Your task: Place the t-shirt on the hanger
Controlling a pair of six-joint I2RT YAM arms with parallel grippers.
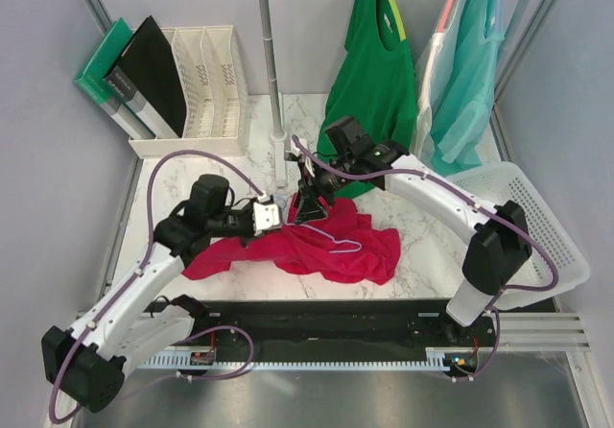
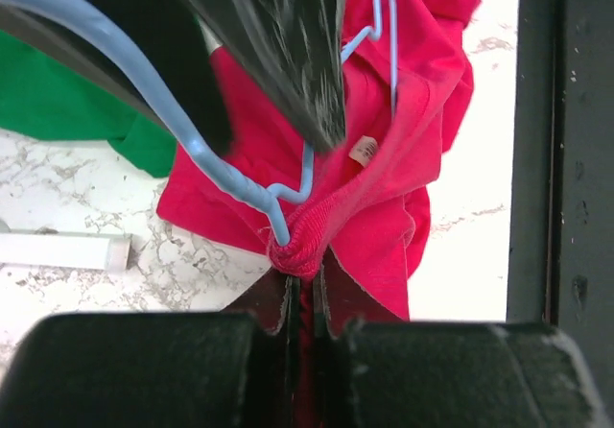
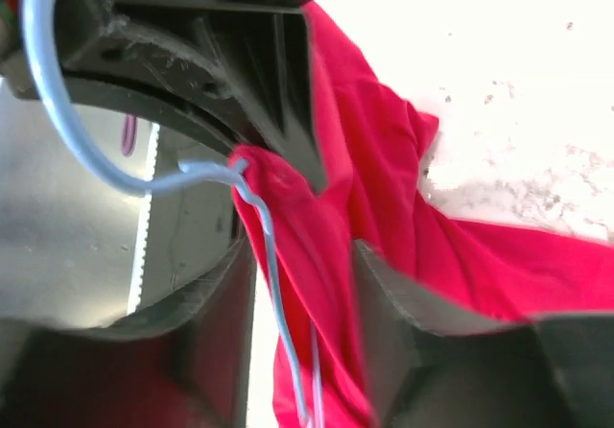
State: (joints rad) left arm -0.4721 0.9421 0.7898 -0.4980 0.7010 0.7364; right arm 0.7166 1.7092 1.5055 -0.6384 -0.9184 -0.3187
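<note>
Position: t-shirt crumpled mid-bench, collar at its 10 o'clock end in the top view.
Hanger: hanger has its neck at the collar; wire runs toward 4 o'clock among the folds.
Left end effector: clenched on the collar rim.
Right end effector: straddles t-shirt and wire just beside the left; half open, not gripping.
Nearer arm: both at the collar; the left holds it.
</note>
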